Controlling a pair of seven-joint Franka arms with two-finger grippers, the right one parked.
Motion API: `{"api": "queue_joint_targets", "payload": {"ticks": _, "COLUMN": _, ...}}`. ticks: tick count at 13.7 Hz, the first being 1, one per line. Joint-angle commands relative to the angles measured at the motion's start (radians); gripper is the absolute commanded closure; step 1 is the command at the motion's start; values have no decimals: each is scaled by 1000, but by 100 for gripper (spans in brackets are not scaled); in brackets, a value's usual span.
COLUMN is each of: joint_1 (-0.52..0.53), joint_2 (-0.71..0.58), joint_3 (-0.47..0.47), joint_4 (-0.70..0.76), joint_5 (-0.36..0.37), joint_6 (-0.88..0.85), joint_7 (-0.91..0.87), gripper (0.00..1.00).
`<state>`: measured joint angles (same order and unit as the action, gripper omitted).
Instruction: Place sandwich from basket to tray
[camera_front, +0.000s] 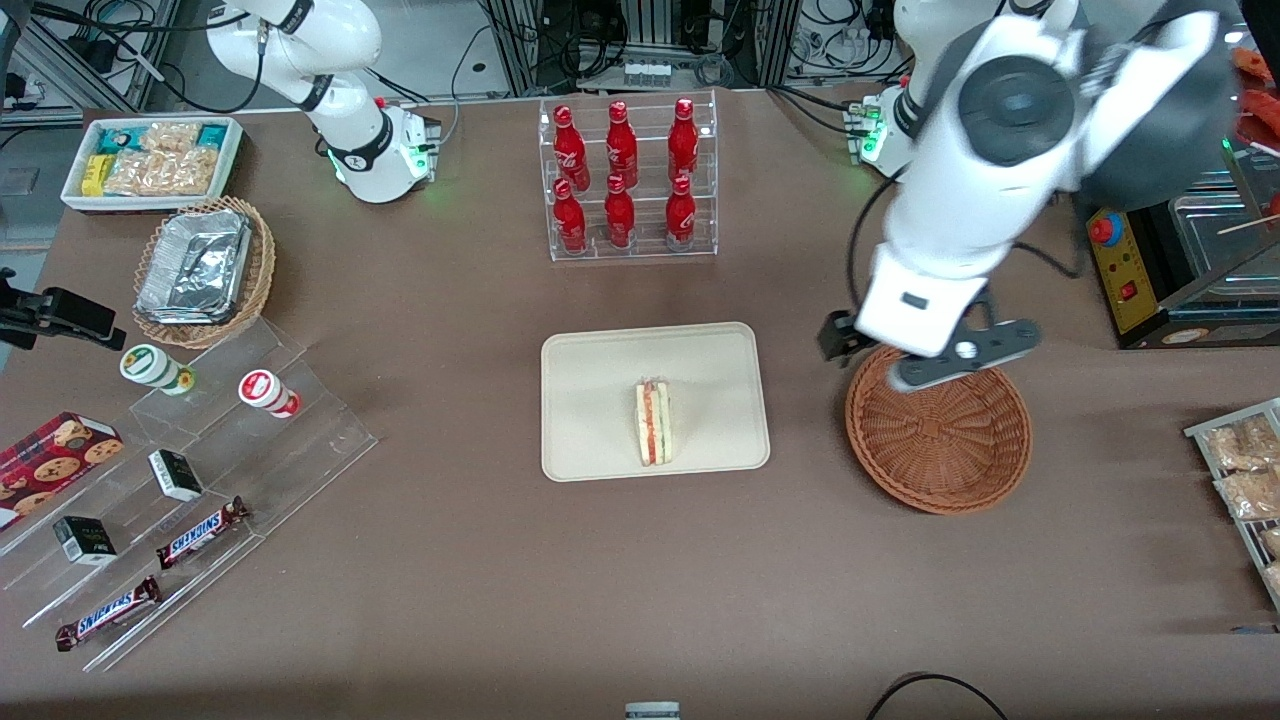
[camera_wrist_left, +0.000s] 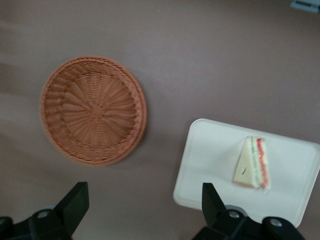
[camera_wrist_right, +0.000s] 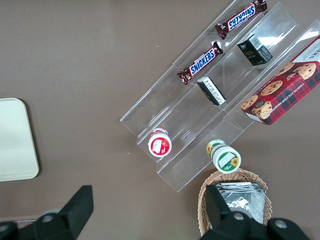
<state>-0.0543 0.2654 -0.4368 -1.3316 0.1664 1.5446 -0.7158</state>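
Note:
The sandwich, a pale bread wedge with red, orange and green layers, lies on the cream tray in the middle of the table. The round reddish-brown basket stands beside the tray, toward the working arm's end, with nothing in it. My left gripper hangs high over the basket's rim farther from the front camera. Its fingers are spread wide and it is open, holding nothing.
A clear rack of red bottles stands farther from the front camera than the tray. Toward the parked arm's end are stepped clear shelves with snack bars, a tan wicker basket of foil containers and a white snack bin. Snack packets lie at the working arm's end.

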Motion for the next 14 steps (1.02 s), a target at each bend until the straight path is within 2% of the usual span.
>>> {"api": "queue_joint_targets", "payload": {"ticks": 1, "joint_1": 40, "joint_2": -75, "joint_3": 62, "joint_4": -31, "joint_5": -47, "joint_6": -70, "joint_7": 189, "gripper": 0}}
{"api": "queue_joint_targets", "payload": {"ticks": 4, "joint_1": 37, "joint_2": -132, "joint_3": 206, "joint_4": -38, "joint_5": -135, "joint_6": -116, "joint_7": 401, "gripper": 0}}
{"api": "queue_joint_targets", "payload": {"ticks": 8, "joint_1": 13, "joint_2": -190, "joint_3": 369, "joint_4": -58, "joint_5": -177, "joint_6": -167, "joint_7": 637, "gripper": 0}}
{"api": "queue_joint_targets", "payload": {"ticks": 11, "joint_1": 5, "joint_2": -210, "joint_3": 433, "joint_4": -80, "joint_5": -179, "joint_6": -172, "joint_7": 659, "gripper": 0}}
{"api": "queue_joint_targets", "payload": {"ticks": 14, "joint_1": 8, "joint_2": -206, "joint_3": 466, "joint_4": -81, "joint_5": -182, "joint_6": -169, "joint_7": 756, "gripper": 0}}
